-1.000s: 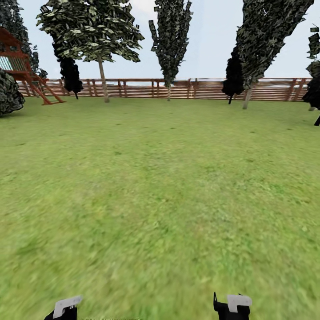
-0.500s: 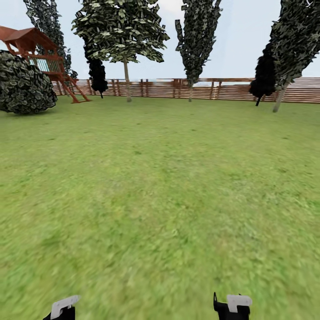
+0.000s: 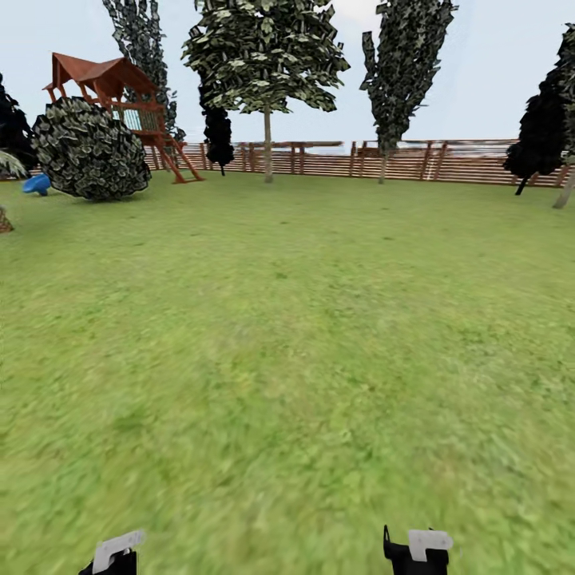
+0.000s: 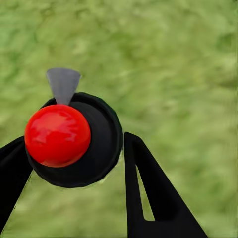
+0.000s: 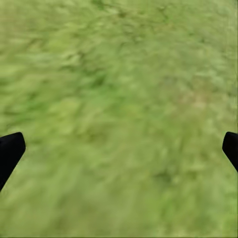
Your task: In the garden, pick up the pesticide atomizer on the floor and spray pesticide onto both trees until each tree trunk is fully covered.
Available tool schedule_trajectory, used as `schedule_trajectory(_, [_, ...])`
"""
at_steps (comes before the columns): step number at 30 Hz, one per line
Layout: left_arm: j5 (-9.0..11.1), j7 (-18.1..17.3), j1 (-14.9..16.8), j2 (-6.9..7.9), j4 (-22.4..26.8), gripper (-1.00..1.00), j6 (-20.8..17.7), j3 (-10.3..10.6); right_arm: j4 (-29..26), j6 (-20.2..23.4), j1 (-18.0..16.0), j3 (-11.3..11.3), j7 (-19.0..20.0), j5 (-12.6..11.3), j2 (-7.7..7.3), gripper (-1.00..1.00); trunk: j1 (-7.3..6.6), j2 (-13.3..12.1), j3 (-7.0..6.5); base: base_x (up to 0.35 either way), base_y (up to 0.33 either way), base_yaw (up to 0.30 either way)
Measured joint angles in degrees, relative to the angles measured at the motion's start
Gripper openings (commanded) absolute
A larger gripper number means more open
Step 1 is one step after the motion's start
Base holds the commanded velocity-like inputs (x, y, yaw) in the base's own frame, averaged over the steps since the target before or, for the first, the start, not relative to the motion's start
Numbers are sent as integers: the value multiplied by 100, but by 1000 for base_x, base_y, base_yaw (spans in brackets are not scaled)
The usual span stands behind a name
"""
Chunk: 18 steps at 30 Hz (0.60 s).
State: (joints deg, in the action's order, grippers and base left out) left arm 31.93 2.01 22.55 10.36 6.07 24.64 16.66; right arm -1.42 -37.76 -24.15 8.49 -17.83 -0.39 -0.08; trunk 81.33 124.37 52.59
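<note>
Lawn (image 3: 287, 359): green grass across most of the head view, blurred toward the bottom edge. Fence (image 3: 447, 162): reddish-brown horizontal slats along the far boundary, upper frame. Pale sky above.

Trees (image 3: 267, 56): broad ragged crown at upper centre on a straight pale trunk (image 3: 267, 148); second, narrower tree (image 3: 399, 60) to its right, in front of the fence. Black cone tree (image 3: 217, 136) between playhouse and trunk; another dark one (image 3: 541, 132) at the right edge. Playhouse (image 3: 120, 88): red-brown, roofed, upper left, partly behind a round bush (image 3: 89, 149). Blue object (image 3: 36, 184) at the far left edge, identity unclear.

No readable writing, labels or brands anywhere.

Atomizer (image 4: 74, 141): black round body, glossy red ball on top, grey nozzle tip; sits between the left gripper (image 4: 79, 163) fingers, jaws narrowed onto it, over grass.

Right gripper (image 5: 119, 148): jaws spread wide, black fingertips (image 5: 10, 151) at opposite frame edges, nothing between, grass below.
</note>
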Motion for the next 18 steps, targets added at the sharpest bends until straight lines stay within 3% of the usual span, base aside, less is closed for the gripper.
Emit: schedule_trajectory(18, [-3,0,1,15,-2,-100,-17,-2,-9,0,1,8,19,1,-18,100,0,0,19,338,1,8])
